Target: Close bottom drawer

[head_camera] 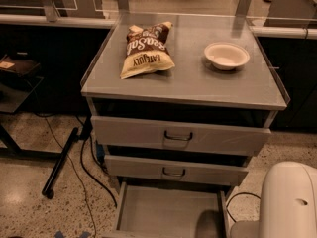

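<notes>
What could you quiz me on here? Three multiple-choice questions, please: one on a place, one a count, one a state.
1. Where is the white bowl? A) on the cabinet top, right of the chip bag B) on the floor C) inside a drawer
2. How many drawers are there? A) two B) three C) five
3. The bottom drawer is A) shut flush B) pulled out C) missing
Answers: 1 A, it sits on the grey top beside the bag. 2 B, three are stacked. 3 B, its tray juts forward under the middle drawer. The gripper is out of view; only a white robot part shows at lower right.
</notes>
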Motion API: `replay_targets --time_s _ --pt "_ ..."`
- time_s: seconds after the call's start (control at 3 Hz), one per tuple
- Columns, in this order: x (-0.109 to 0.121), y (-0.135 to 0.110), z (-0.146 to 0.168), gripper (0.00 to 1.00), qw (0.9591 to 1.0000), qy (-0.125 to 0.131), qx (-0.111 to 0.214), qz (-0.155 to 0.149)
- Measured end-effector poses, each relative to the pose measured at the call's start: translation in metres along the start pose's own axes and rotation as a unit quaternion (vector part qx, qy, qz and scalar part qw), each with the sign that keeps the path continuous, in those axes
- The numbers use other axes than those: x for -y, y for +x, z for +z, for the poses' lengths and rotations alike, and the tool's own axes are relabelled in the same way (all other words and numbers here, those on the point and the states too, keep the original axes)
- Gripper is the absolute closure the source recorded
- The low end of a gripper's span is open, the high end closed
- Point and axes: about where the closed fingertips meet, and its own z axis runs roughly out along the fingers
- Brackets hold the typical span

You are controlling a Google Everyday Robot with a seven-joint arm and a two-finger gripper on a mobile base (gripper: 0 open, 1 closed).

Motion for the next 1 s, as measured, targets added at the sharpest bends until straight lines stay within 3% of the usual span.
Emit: replay_targets --time_s 0.67,1.0 --pt "-0.008 -0.022 0.014 1.00 0.9995 -0.013 -0.019 0.023" --pt "-0.013 -0.049 0.003 1.00 0.9995 -0.015 0.004 0.029"
